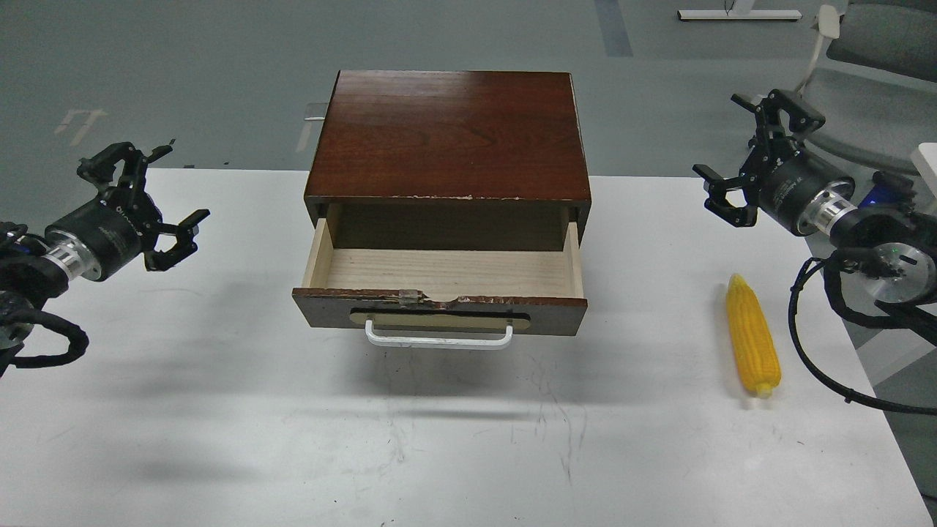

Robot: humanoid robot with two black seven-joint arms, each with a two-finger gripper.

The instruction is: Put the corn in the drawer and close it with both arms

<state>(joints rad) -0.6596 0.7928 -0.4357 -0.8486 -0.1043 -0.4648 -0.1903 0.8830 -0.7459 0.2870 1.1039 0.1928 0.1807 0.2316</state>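
The dark brown wooden drawer (439,311) with white bar handle (438,339) on a tan oval plate is seen pulled out from the reddish-brown wooden cabinet (448,135), at the middle of the white bench (219,410). Pale wood interior is exposed, nothing seen inside. The top edge of the drawer front is chipped near the centre.

The bright yellow corn cob (752,337) is found lying flat on the bench, well right of the drawer, pointed tip away from the robot, pale stub end toward the near edge. It is touched by neither tool.

The left black two-finger tool (146,194) is held above the bench's left side, well apart from the drawer; fingers are spread wide, nothing held.

The right black two-finger tool (754,150) is held near the bench's far right edge, beyond the corn (apart from it, not over it); fingers are spread wide, nothing held.

Black cables (812,344) are seen looping from the right arm just beside the corn's right; contact cannot be told.
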